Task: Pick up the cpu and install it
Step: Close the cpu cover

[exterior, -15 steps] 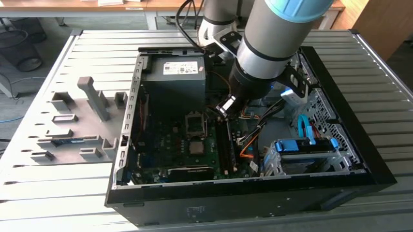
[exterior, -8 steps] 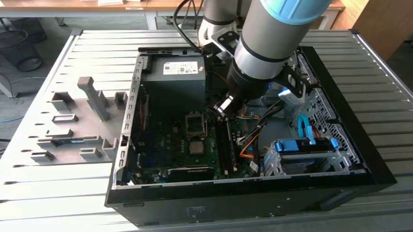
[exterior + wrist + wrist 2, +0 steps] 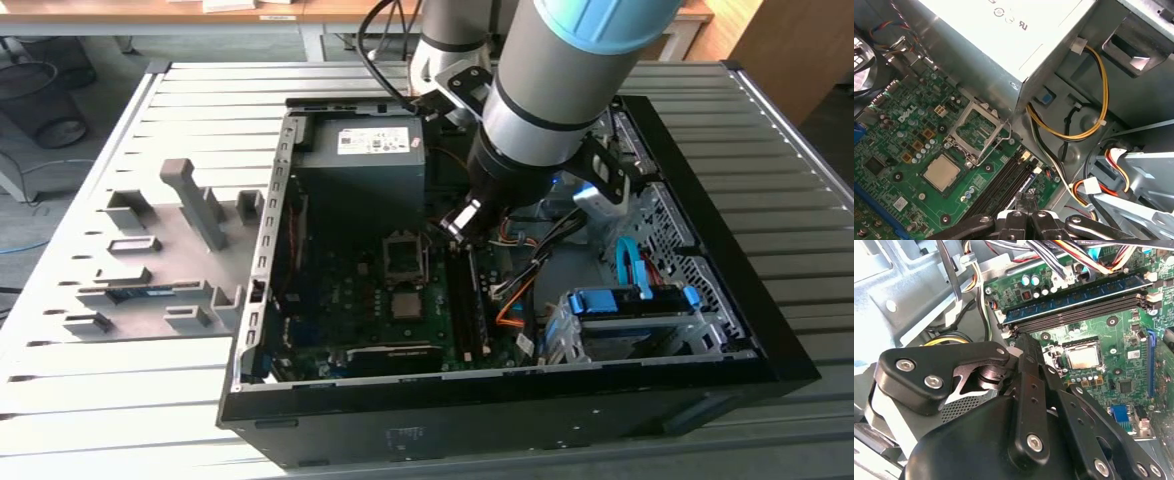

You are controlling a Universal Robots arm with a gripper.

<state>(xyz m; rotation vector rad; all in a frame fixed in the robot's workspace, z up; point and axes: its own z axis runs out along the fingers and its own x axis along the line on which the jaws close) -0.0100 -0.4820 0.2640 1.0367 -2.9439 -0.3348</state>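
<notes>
Silver cpu [image 3: 942,172] seated in motherboard [image 3: 889,155] socket; gripper [image 3: 1028,202] jaws pressed together, empty, above memory slots [image 3: 1004,181].

1. The motherboard [image 3: 899,165] is showing green in both wrist views, dotted with small silver capacitors.
2. The cpu [image 3: 942,171] is gleaming pale silver, edged in tan.
3. The gripper [image 3: 1026,212] is showing matte black with silver screws.
4. Cables [image 3: 1094,90] are running yellow and black; others are showing red and white.
5. The power supply [image 3: 360,165] is looking grey with a white label.
6. The drive cage [image 3: 627,300] is showing blue tabs.
</notes>
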